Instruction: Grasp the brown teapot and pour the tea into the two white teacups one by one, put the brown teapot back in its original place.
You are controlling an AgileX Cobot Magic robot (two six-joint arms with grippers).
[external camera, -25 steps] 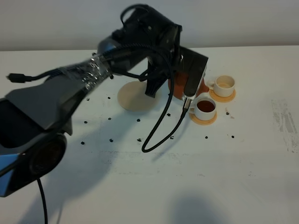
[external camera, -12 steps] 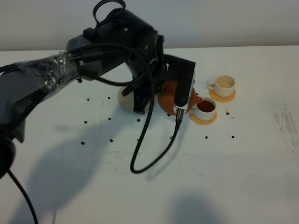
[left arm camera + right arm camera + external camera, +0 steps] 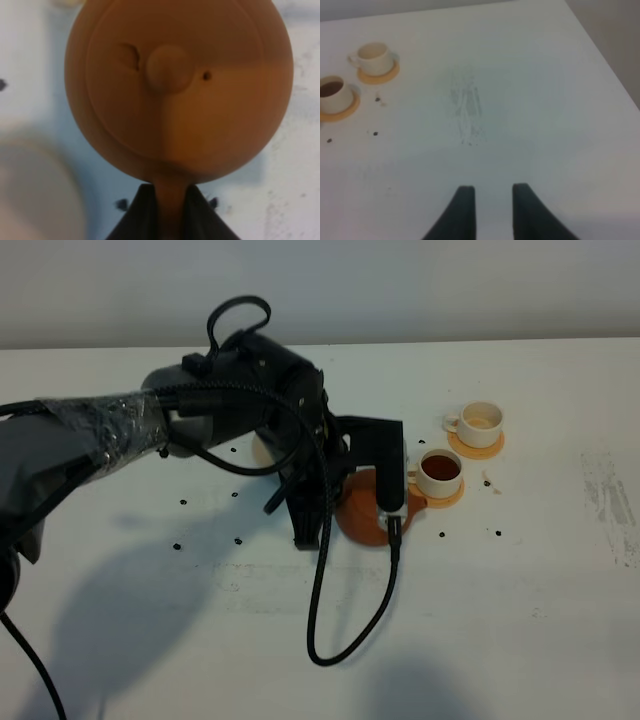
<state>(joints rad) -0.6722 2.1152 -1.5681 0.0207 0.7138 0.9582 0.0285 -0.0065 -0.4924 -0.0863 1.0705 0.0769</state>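
Note:
The brown teapot hangs upright just in front and to the left of the two white teacups, its spout toward the nearer one. My left gripper is shut on its loop handle; the lid and knob show from above. The nearer teacup holds dark tea on its orange coaster. The farther teacup looks pale inside. A blurred cream saucer lies beside the teapot; my arm hides it in the high view. My right gripper stands open over bare table, far from the cups.
Small black specks dot the white table around the work area. A black cable loops down from the left wrist onto the table. A scuffed grey patch marks the table at the right. The table's right edge shows in the right wrist view.
My left arm has carried the teapot away from the cups toward the front of the table and lower. The arm now covers the saucer in the high view.

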